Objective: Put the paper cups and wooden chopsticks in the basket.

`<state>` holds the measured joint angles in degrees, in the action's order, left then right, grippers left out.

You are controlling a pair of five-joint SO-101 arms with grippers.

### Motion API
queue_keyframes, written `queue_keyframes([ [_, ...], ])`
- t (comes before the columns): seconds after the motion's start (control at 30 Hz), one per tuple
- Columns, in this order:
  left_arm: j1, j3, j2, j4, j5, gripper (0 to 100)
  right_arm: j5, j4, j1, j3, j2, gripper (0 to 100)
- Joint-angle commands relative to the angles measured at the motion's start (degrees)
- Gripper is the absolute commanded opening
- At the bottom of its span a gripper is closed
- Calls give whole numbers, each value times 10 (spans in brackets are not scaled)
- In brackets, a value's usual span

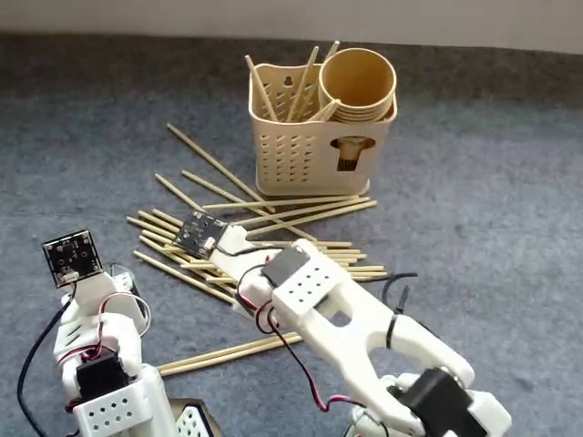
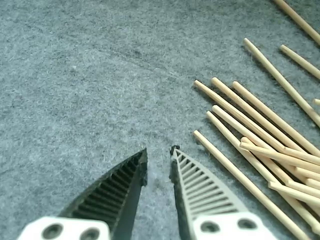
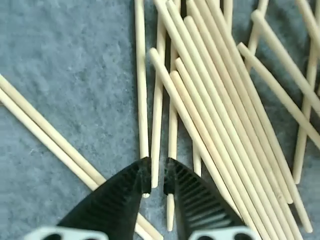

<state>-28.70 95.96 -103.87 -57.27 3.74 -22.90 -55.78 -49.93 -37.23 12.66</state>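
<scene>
The right end effector (image 3: pixel 156 167) is narrowly spread over the loose wooden chopsticks (image 3: pixel 215 100), with one end between its tips. The left end effector (image 2: pixel 159 152) is spread above the bare mat (image 2: pixel 75 75), with chopsticks just beside it. The paper cups (image 1: pixel 360 109) sit in the basket (image 1: pixel 301 164), well beyond both.

I record one surface under the whole work area: a grey, felt-like mat (image 1: pixel 510 228). In the high view it runs from the near edge to a far border, where it meets a pale band (image 1: pixel 437 18) along the top of the picture. I cannot tell whether that band is a wall or bare tabletop. In the left wrist view I note a short, matted, fibrous nap, mottled in lighter and darker patches, with one small pale fleck (image 2: pixel 74 67) on it. In the right wrist view the nap is the same and lies flat.
</scene>
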Motion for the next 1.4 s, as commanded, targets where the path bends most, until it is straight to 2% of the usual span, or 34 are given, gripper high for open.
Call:
queue_keyframes([
  [0.0,0,12,0,2,-4,95,-9,0,-1,69,-51,55],
  [0.3,0,12,0,1,-4,95,-33,0,30,117,-109,55],
  [0.6,0,12,0,1,-4,95,-62,15,31,118,-180,55],
  [0.87,0,12,0,1,-4,95,-63,-17,36,117,-123,55],
  [1.03,0,12,0,1,-4,95,-64,5,40,113,-71,55],
  [1.2,0,12,0,1,-4,95,-64,48,53,111,-88,55],
  [1.37,0,12,0,1,-4,95,-65,48,57,116,-153,55],
])
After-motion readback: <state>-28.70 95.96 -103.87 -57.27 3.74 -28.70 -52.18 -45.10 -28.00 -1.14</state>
